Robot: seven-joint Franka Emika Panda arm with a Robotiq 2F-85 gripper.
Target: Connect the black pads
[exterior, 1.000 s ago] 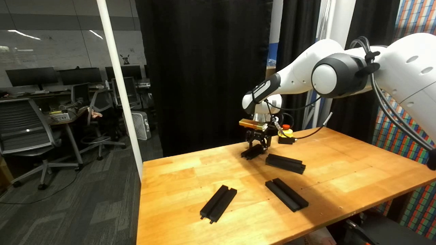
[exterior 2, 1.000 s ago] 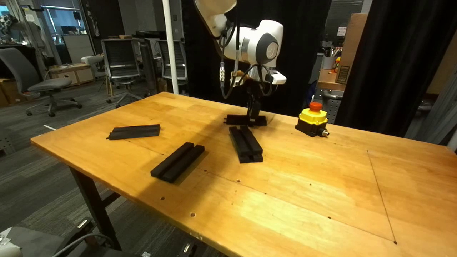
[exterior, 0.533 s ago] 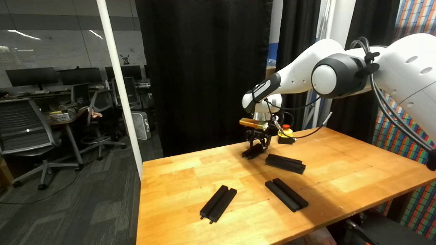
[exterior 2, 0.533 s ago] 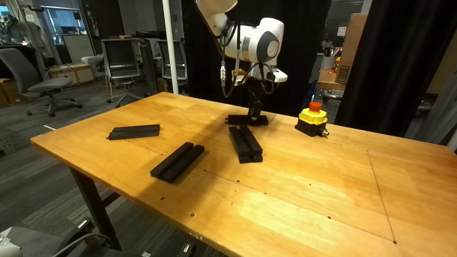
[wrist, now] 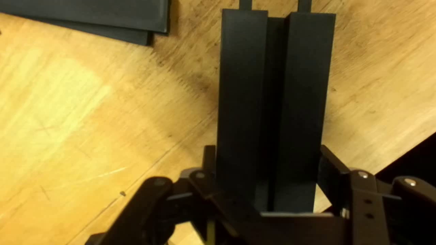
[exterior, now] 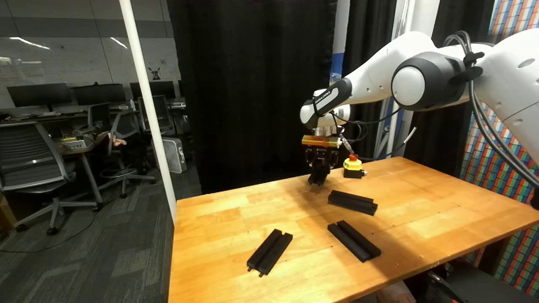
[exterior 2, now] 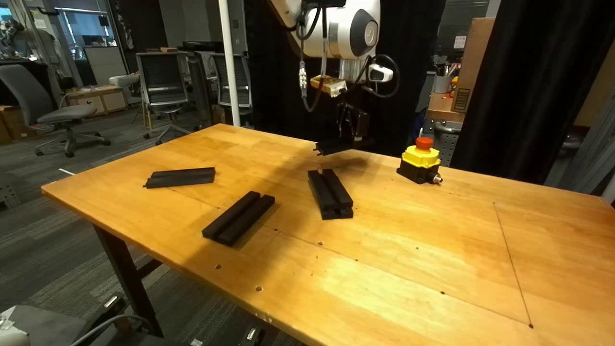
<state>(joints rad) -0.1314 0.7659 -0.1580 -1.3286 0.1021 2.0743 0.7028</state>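
"What's in the wrist view?"
"The black two-fingered gripper (wrist: 267, 160) pinches a grooved, matte-black rectangular pad (wrist: 240, 85) by its long sides."
"And in an exterior view?"
"That pad hangs above the brown wooden table (exterior 2: 408, 269), where more matte-black pads (exterior 2: 239, 218) lie."

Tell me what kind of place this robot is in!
Probably a robotics lab: there's a robot arm, a red-and-yellow button that looks like an emergency stop, and computer monitors in the background.
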